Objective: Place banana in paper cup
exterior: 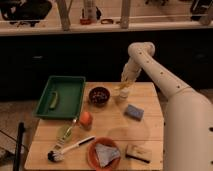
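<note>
Sitting in the paper cup, as far as I can make out, is the banana: a yellowish curved shape lies across the cup's mouth and leans up toward the gripper. The cup stands at the far edge of the wooden table, just right of the dark bowl. I see the gripper directly above the cup, pointing down, with the white arm bending in from the right side. Whether the claw is spread or pinched I cannot tell, and I cannot tell whether it touches the banana.

Right and nearer from the cup lies a blue sponge. Left of the bowl I have a green tray with a green elongated vegetable lying inside it. Nearer to me, a small orange object stands near the table's middle, and a silvery utensil lies beside it. Along the near edge are a white-handled brush, an orange plate holding a grey cloth, and a tan block to its right.
</note>
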`<state>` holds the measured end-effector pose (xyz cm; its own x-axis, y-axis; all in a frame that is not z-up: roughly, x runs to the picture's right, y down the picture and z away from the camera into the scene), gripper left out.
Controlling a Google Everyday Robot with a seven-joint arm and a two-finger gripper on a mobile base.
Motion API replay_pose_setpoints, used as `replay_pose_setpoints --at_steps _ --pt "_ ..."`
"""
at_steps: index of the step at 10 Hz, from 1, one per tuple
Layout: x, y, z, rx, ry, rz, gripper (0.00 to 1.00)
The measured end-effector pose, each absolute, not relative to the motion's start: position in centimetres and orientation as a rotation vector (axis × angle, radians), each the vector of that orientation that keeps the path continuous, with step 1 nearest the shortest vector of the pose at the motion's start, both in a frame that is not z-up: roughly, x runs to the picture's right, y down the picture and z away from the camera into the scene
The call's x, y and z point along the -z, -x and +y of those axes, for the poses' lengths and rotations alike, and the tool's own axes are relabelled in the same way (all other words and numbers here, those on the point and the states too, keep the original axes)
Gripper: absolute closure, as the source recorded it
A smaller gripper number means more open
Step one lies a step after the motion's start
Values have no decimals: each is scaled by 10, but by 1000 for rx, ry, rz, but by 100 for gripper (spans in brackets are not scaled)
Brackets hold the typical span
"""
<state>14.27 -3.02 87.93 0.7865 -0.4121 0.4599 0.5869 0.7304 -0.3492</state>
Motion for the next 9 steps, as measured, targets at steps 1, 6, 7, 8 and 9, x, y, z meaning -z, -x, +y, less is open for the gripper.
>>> replay_pose_setpoints --at_steps 1,6,7,8,9 --pt "-879 -143 -29 566 510 -370 20" --pt "-880 -144 -25 570 518 -377 20" --pt "-880 -145 -24 571 519 -376 20" --pt "-879 -145 -24 571 519 -375 20" --pt "-878 -146 -24 571 520 -374 20"
